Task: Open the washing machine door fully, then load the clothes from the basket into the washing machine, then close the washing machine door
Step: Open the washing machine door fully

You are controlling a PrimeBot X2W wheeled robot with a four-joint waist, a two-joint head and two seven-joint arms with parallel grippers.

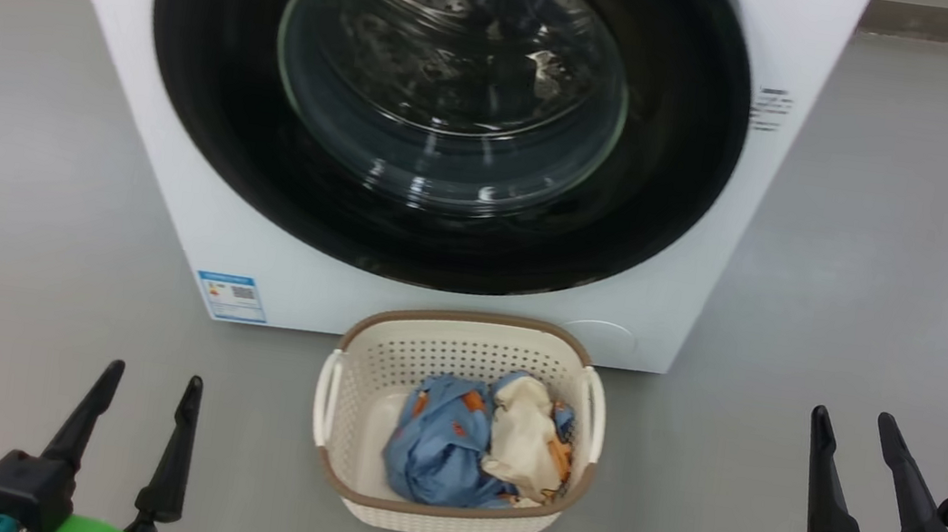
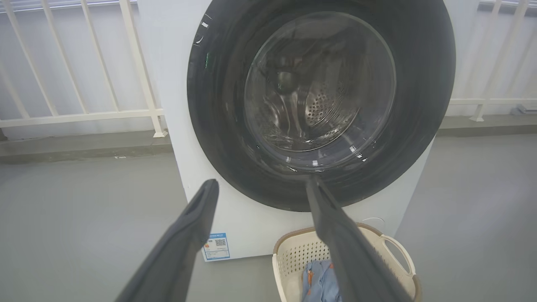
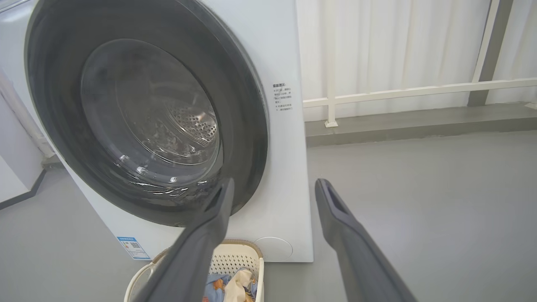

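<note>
Head view: left fingers (image 1: 83, 416) are being held spread, empty. The washing machine door (image 1: 450, 89), far centre, is standing shut; stiff and glossy, it is likely best hooked at its rim. Right fingers (image 1: 822, 486) are being held spread, empty.

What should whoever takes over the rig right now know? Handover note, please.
Left gripper: open, empty, low at the left of the head view.
Right gripper: open, empty, low at the right.
Washing machine door: shut. Basket on the floor in front of the washing machine, clothes inside it.
Done: nothing.
Left: open door, load clothes, close door.
</note>
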